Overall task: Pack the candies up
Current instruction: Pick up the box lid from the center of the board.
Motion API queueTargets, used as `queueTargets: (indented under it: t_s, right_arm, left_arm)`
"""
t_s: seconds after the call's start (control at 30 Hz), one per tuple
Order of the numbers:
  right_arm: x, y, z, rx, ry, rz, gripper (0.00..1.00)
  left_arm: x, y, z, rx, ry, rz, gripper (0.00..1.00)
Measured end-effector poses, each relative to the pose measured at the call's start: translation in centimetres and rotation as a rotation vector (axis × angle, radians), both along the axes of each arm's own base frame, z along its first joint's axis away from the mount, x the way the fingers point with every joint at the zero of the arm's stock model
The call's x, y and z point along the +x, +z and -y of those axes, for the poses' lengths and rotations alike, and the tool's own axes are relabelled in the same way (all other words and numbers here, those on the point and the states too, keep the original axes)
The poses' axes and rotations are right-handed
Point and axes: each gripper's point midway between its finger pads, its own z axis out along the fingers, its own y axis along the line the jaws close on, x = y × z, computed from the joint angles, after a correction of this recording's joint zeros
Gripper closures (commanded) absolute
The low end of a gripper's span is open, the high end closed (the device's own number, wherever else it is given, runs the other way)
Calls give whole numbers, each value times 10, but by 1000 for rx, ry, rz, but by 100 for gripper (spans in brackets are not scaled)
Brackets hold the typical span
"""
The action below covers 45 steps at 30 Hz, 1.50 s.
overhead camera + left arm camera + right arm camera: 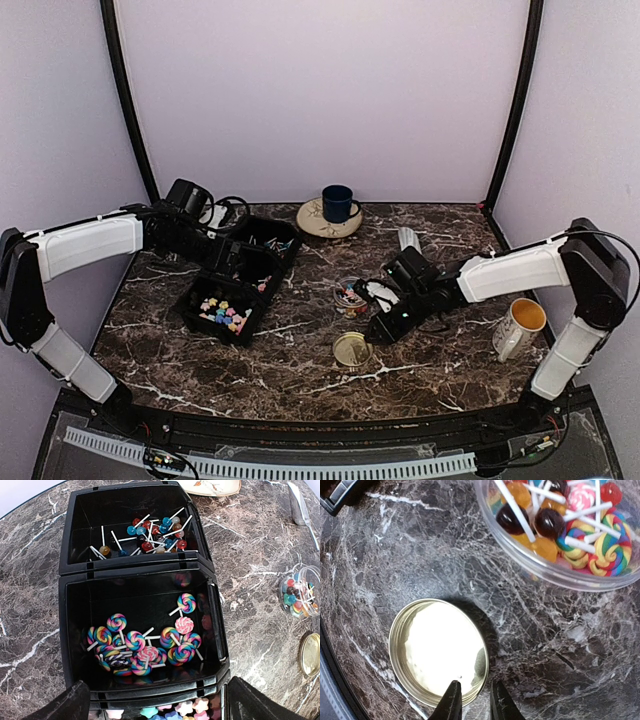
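The candies lie in a black three-part tray (290, 240): ball lollipops (150, 535) in the far part, swirl lollipops (145, 645) in the middle, pastel stars (175, 711) in the near one. More candies (570, 520) fill a small clear jar (350, 296) to the tray's right. My left gripper (157, 702) hangs open above the tray's middle part, holding nothing. A gold lid (437, 650) lies flat, inside up, on the marble near the jar. My right gripper (472, 702) is low over it, its fingers slightly apart astride the lid's near rim.
A blue mug (337, 203) stands on a patterned saucer (312, 225) at the back. A white mug (520, 325) with an orange inside sits by the right arm. A metal scoop lies behind the jar.
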Motion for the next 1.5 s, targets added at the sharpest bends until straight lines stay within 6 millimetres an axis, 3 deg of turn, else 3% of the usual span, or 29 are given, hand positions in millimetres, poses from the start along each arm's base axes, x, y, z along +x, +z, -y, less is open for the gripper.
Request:
queueTargets:
  t_s: [0.13,0.7,0.97,1.5]
  right_arm:
    - [1,-11,4,-8,-30,-50,80]
    - [0,-15,0,48,-52,-139,90]
    - [0,-15,-1,57,-53,-149,100]
    - [9,-8,8,29,-81,-94,100]
  left_arm:
    - [0,0,0,0,0,0,1]
    - [0,0,0,0,0,0,1]
    - [0,0,0,0,0,0,1]
    - [0,-1,0,1,0,-2,1]
